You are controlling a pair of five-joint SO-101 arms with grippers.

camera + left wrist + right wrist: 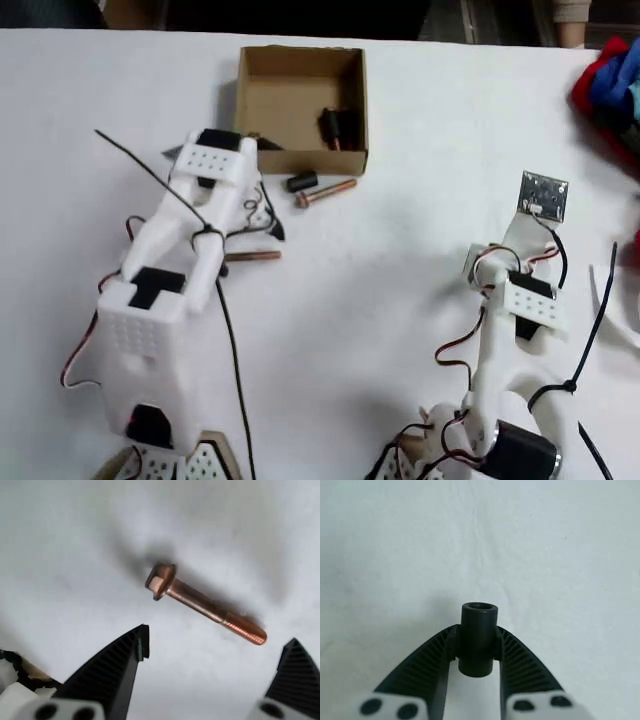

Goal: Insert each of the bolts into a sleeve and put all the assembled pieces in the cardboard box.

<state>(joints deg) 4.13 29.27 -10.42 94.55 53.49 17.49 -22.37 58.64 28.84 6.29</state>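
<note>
At the table's left side, the left gripper (218,647) hangs with its jaws spread wide and nothing between them, over a copper bolt (205,602) lying on the white table (400,270). Farther along, the cardboard box (258,100) holds one assembled piece (335,127). Just in front of the box lie a loose sleeve (301,182) and a second bolt (325,192), close together. On the right, the right gripper (476,631) is clamped on a black sleeve (479,614), whose open end shows past the fingertips.

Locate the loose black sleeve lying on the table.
In the high view, the black sleeve lies left of centre, just outside the cardboard box's near wall, beside a copper bolt.
</note>
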